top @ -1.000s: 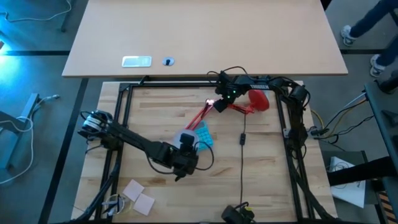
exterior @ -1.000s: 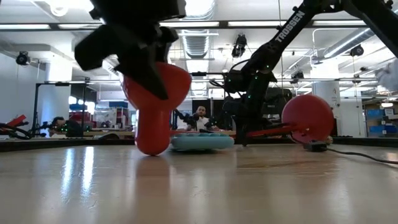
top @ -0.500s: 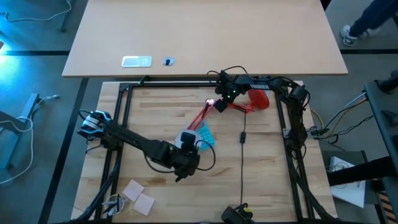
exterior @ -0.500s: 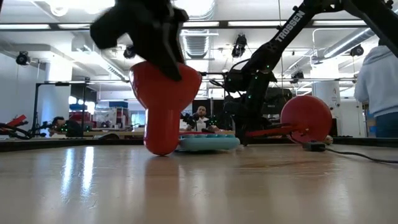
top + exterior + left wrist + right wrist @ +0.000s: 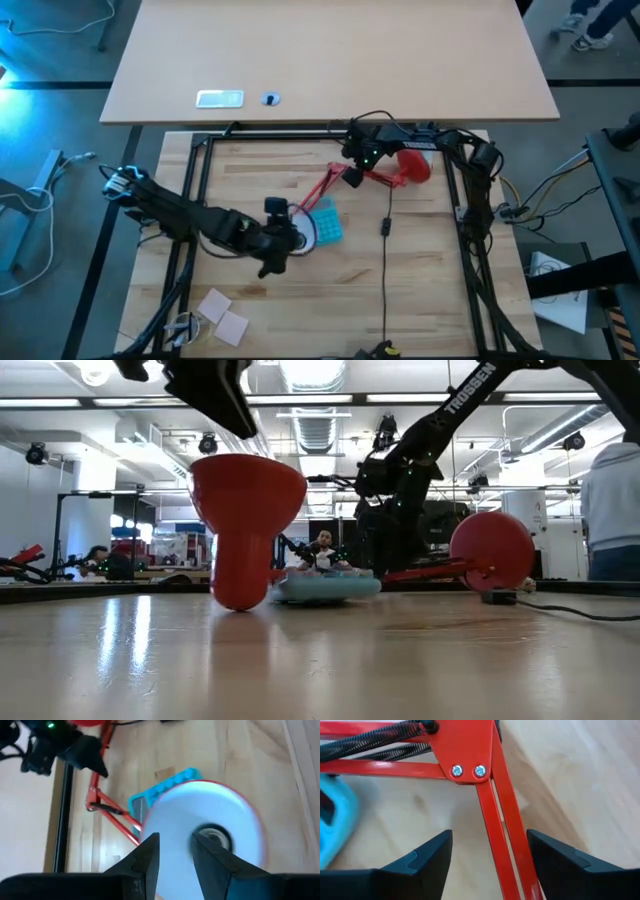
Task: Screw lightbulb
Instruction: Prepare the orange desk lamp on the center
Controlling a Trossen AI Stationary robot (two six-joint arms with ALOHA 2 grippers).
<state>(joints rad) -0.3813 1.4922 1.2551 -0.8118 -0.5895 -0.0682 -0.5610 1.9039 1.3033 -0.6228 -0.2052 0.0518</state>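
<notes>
From above: the left gripper (image 5: 277,238) is out over the middle of the worktop (image 5: 430,290), hard against the red lamp shade (image 5: 301,231), whose white inside faces up. Just beside the shade lies a blue tray (image 5: 327,226). The right gripper (image 5: 352,172) sits near the far edge, at the elbow of the red lamp arm (image 5: 322,190), and the lamp's round base (image 5: 415,165) is by the far right corner. No lightbulb to be picked out from up here.

Down at table level: the shade (image 5: 246,510) stands mouth up on its narrow end, the left arm dark above it, the tray (image 5: 326,588) behind, the base (image 5: 491,550) on edge off to the side. A person (image 5: 611,500) stands at the room's margin.

Left wrist: the gripper (image 5: 175,844) hangs over the shade's white bowl (image 5: 225,807), dark socket (image 5: 213,834) showing. It grips nothing, and I cannot tell where the lightbulb is.

Right wrist: the gripper (image 5: 496,851) is spread wide, the lamp's red strut (image 5: 499,842) running between its fingers (image 5: 431,857), not clamped.
</notes>
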